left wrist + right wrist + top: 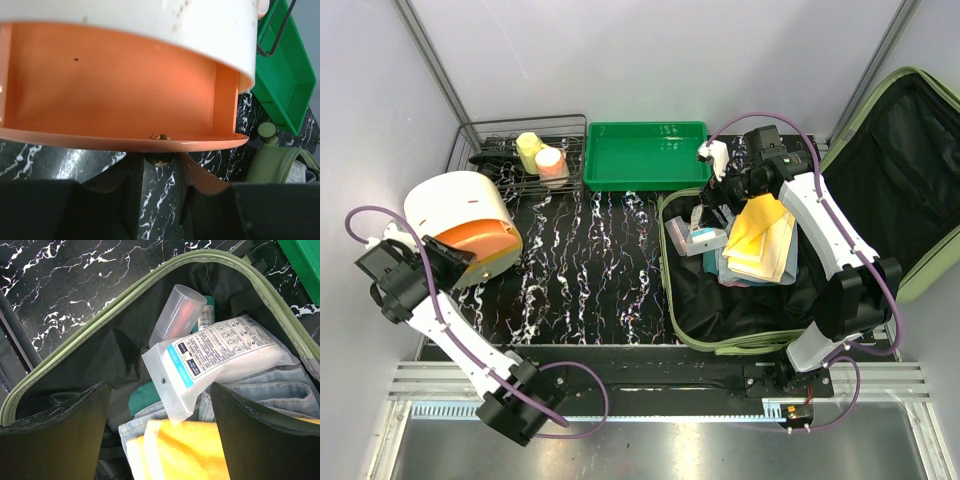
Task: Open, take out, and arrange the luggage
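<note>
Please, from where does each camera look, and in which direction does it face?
Top external: above, behind the bases, looking down at the table; left arm and right arm show.
Left wrist: faces the white-and-orange container up close; left fingers show.
Right wrist: looks down into the luggage; right fingers show.
Shared: top and right wrist both show the yellow cloth.
</note>
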{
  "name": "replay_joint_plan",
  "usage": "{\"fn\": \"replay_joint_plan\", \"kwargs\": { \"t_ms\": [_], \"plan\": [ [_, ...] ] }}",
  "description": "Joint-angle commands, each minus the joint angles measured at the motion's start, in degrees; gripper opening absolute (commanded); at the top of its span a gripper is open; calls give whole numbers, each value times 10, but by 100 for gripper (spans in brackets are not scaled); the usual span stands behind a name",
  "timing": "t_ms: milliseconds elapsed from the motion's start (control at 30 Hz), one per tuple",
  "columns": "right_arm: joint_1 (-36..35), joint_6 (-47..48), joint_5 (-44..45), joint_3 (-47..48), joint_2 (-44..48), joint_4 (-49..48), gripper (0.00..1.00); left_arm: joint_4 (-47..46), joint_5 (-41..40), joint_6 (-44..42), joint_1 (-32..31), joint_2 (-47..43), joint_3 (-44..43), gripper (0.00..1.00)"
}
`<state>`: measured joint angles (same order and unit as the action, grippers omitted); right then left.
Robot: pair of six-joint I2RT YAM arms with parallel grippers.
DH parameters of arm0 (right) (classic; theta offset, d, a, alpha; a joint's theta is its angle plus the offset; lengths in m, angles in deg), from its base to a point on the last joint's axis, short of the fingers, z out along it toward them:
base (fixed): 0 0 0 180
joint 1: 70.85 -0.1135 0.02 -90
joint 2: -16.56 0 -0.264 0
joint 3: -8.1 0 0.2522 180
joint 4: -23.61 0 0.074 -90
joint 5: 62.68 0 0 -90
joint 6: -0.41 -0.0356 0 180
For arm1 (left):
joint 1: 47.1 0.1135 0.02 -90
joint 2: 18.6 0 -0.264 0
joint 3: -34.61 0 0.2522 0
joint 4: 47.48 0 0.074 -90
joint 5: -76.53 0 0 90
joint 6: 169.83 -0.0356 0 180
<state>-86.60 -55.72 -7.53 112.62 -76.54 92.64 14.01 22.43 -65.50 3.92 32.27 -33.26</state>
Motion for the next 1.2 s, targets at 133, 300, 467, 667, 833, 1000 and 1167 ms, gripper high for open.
{"fn": "replay_joint_plan", "kwargs": {
  "t_ms": [133,300,467,667,833,1000,1167],
  "plan": [
    [-4,15,3,16,3,-1,90,124,-12,12,-1,-78,40,6],
    [-4,16,3,13,5,1,90,165,0,4,0,-86,49,16],
    [-4,16,3,12,7,2,90,171,18,5,0,-94,24,30],
    [-4,16,0,13,4,1,91,178,38,3,-1,-87,-15,60],
    [-4,15,1,24,-2,8,91,252,42,-31,0,-91,-25,75],
    [-4,8,1,25,-6,17,91,307,99,-90,-1,-96,-97,83],
    [-6,-33,8,29,-23,5,85,333,193,-159,-1,-88,-204,83]
  ]
}}
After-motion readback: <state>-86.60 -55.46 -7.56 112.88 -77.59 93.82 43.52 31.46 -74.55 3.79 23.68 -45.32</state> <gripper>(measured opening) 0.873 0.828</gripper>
